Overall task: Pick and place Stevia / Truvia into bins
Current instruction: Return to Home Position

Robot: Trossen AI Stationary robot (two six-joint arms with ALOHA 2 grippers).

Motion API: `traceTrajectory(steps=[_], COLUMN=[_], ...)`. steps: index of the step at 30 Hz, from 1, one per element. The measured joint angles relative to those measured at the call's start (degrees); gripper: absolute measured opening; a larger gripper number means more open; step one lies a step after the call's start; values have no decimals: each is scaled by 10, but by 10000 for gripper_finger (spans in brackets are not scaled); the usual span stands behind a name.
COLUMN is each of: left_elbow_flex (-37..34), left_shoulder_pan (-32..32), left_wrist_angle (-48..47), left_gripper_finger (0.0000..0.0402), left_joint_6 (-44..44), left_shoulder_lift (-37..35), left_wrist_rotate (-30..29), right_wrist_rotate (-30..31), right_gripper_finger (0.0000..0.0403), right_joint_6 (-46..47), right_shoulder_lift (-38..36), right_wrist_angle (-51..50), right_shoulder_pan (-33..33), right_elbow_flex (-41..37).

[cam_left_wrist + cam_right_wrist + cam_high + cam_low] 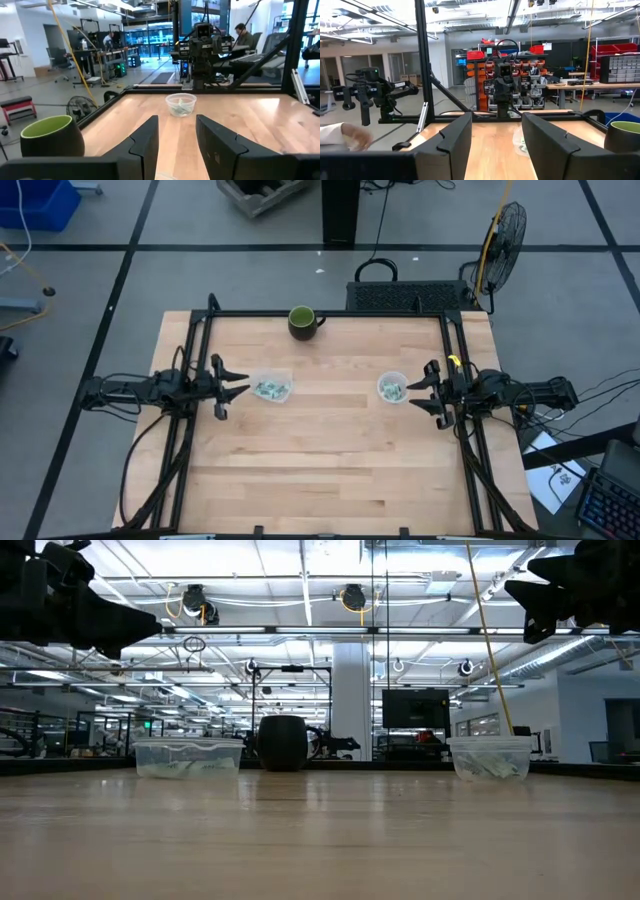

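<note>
The Stevia sachets (268, 390) are seen heaped in the rounded-square tub (285, 374), in front of the mug (302, 321) and to its left, and in the round cup (381, 380) to its right; their long axes cannot be told. The left pincer (240, 385) is partly open just outside the tub and the right pincer (418, 392) partly open just outside the cup, both raised above the counter (330, 470), whose front half lies open.

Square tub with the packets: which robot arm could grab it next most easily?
Left, probably. The left gripper is open, aimed at the square tub right beside it. The right gripper sits across the table, next to the round cup.
</note>
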Motion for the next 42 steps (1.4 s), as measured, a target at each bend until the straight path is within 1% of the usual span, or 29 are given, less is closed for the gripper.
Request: traceTrajectory(steps=[6, 42], left_elbow_flex=[0, 0], left_shoulder_pan=[0, 0], left_wrist_angle=[10, 14], left_gripper_finger=[136, 136], left_joint_6=[-16, -16], left_shoulder_lift=[0, 0], left_wrist_rotate=[-2, -1], right_wrist_rotate=[-1, -1], right_gripper_finger=[167, 167], right_joint_6=[1, 1], right_shoulder_lift=[0, 0], right_wrist_angle=[0, 0], right_shoulder_pan=[0, 0], right_elbow_flex=[0, 0])
